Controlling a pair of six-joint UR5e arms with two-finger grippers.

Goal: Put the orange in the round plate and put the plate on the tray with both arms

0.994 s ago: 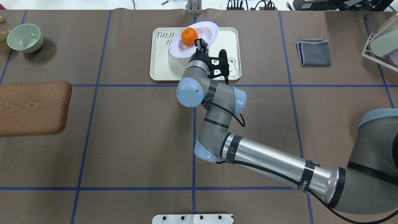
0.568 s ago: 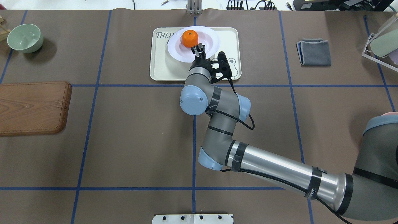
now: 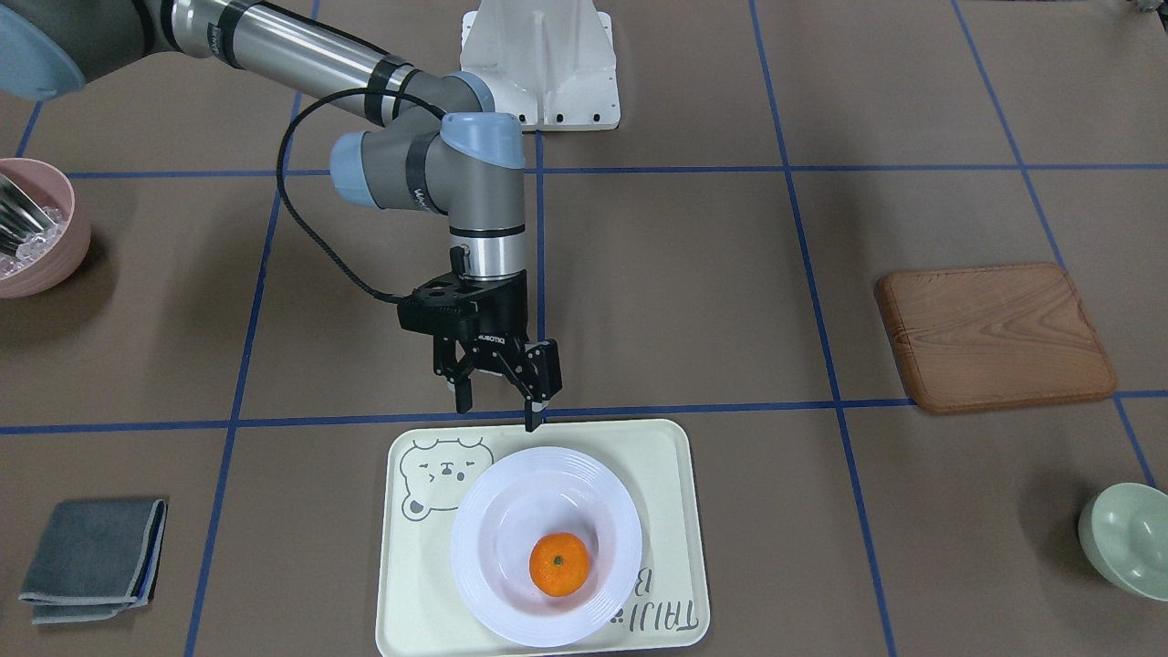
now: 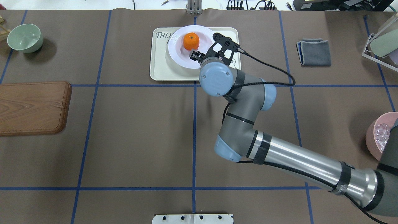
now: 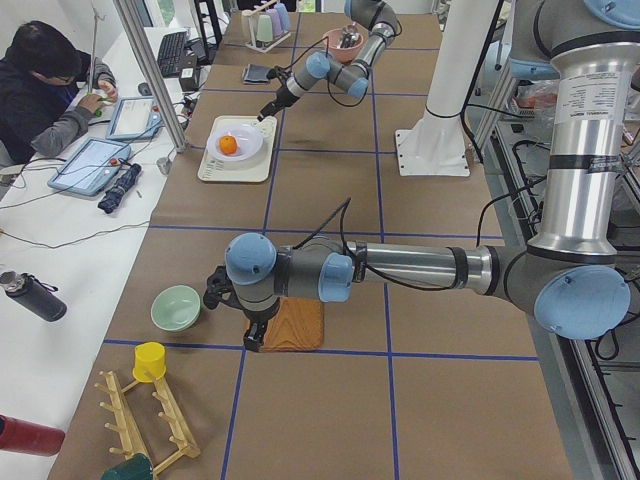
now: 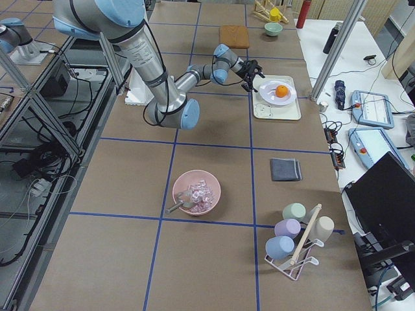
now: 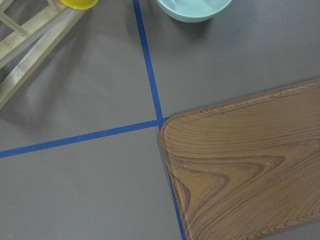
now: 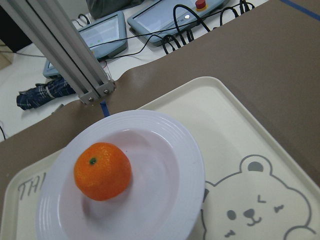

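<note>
The orange (image 3: pixel 558 565) lies inside the white round plate (image 3: pixel 493 547). The plate rests flat on the cream bear tray (image 3: pixel 406 566). My right gripper (image 3: pixel 497 411) hangs open and empty just above the tray's edge nearest the robot, apart from the plate rim. From overhead, the orange (image 4: pixel 191 41), plate (image 4: pixel 179 53) and tray (image 4: pixel 160 67) lie at the table's far middle. The right wrist view shows the orange (image 8: pixel 102 171) in the plate (image 8: pixel 165 165), with no fingers in sight. My left gripper (image 5: pixel 254 334) hovers over the wooden board; it is open.
A brown wooden board (image 4: pixel 31 107) and a pale green bowl (image 4: pixel 25 38) lie on the left. A folded grey cloth (image 4: pixel 314 52), a cup rack (image 4: pixel 381 42) and a pink bowl (image 4: pixel 379 137) are on the right. A person (image 5: pixel 40 90) sits beyond the far edge.
The plate, held tilted above the tray by my right gripper, came down flat on the tray. The gripper opened, let go of the rim and drew back toward the robot.
</note>
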